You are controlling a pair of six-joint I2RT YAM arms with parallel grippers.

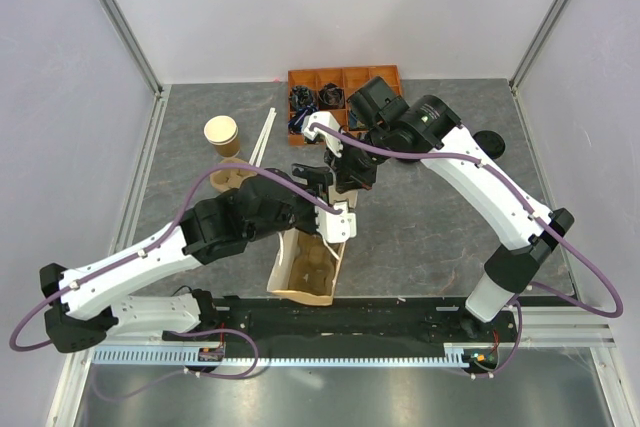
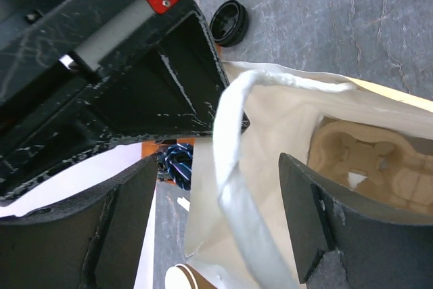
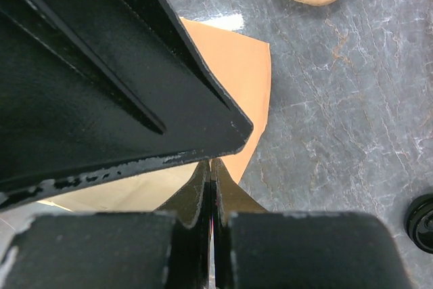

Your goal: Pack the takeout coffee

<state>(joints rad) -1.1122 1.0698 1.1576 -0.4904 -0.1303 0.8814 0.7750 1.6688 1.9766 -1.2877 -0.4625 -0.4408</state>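
The takeout coffee is in view at the back left. A brown paper bag (image 1: 305, 272) lies on the table with its mouth open and a pulp cup carrier (image 2: 369, 157) inside it. My left gripper (image 2: 220, 225) is open, and its fingers (image 2: 128, 225) straddle the bag's white handle (image 2: 233, 167) without closing on it. In the top view the left gripper (image 1: 322, 215) hangs over the bag's far edge. My right gripper (image 1: 348, 179) is just beyond it, shut, with nothing visible between its fingertips (image 3: 211, 165), above the bag's outer face (image 3: 240, 65).
The lidless tan coffee cup (image 1: 221, 134) stands at the back left, next to a second pulp carrier (image 1: 232, 179) and white sticks (image 1: 262, 137). A loose black lid (image 1: 488, 143) lies at the right. An orange compartment tray (image 1: 340, 87) sits at the back.
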